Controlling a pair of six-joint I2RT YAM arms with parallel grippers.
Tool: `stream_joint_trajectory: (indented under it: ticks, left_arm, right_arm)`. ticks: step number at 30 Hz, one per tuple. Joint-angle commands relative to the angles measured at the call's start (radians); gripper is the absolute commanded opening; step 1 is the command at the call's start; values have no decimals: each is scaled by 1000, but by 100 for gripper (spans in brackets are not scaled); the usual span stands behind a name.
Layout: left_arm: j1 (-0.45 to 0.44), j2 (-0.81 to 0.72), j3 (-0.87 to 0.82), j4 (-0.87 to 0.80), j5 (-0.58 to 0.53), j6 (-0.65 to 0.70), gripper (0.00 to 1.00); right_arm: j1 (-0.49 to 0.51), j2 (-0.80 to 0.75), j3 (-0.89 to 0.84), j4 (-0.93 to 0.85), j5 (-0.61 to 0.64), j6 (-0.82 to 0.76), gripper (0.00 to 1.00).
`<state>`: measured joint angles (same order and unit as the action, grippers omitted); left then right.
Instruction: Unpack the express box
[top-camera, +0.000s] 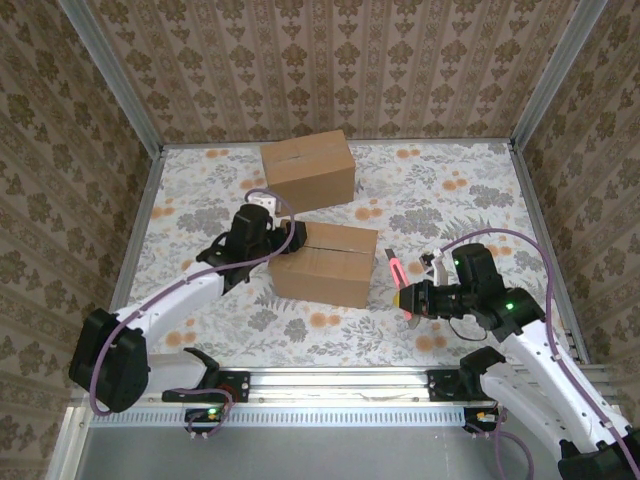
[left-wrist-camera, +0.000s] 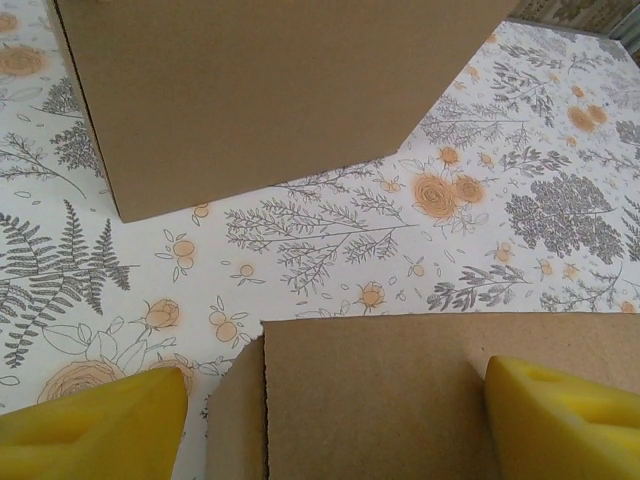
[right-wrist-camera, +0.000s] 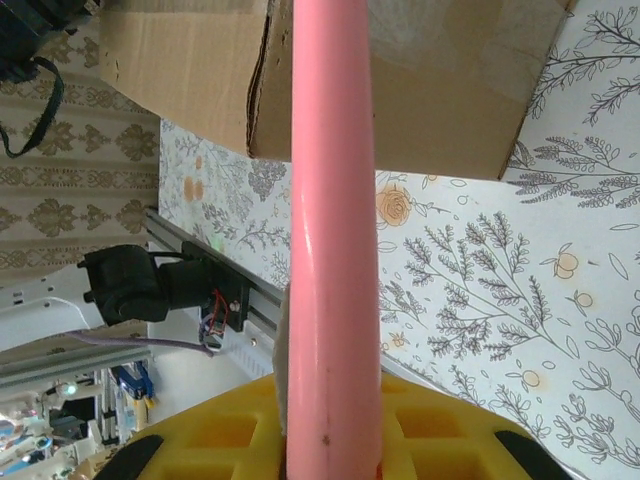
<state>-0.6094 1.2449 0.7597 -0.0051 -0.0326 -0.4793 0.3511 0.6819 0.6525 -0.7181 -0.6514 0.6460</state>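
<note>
1. Floral-printed tabletop (top-camera: 460, 200) inside wallpapered walls carries the near brown cardboard express box (top-camera: 322, 265) at centre, flaps seemingly unopened. A second brown cardboard box (top-camera: 308, 168) stands apart at its 12 o'clock.
2. Left tool (top-camera: 288, 240), fingers spread wide and gripping nothing, sits over the near box's 9 o'clock edge, probably to brace it.
3. Right tool (top-camera: 408, 298), at 4 o'clock, is clamped on a slim pink-handled cutter (right-wrist-camera: 335, 250) aimed at the box's side.
4. Bare surface at 3 o'clock leaves room for a cutting stroke.
</note>
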Motion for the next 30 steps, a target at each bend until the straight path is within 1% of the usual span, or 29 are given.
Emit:
stream_joint_trajectory:
  ticks: [1, 14, 22, 30]
  left_arm:
    - [-22, 21, -63, -112, -41, 11, 77]
    - [-70, 58, -96, -115, -131, 31, 76]
    - [-73, 64, -105, -116, -135, 28, 76]
    - [-76, 68, -101, -115, -136, 31, 76]
  right_arm:
    - [-3, 9, -6, 51, -23, 35, 0]
    - [5, 105, 22, 119, -42, 40, 0]
    - [20, 134, 32, 138, -39, 41, 0]
    - [25, 131, 45, 129, -20, 42, 0]
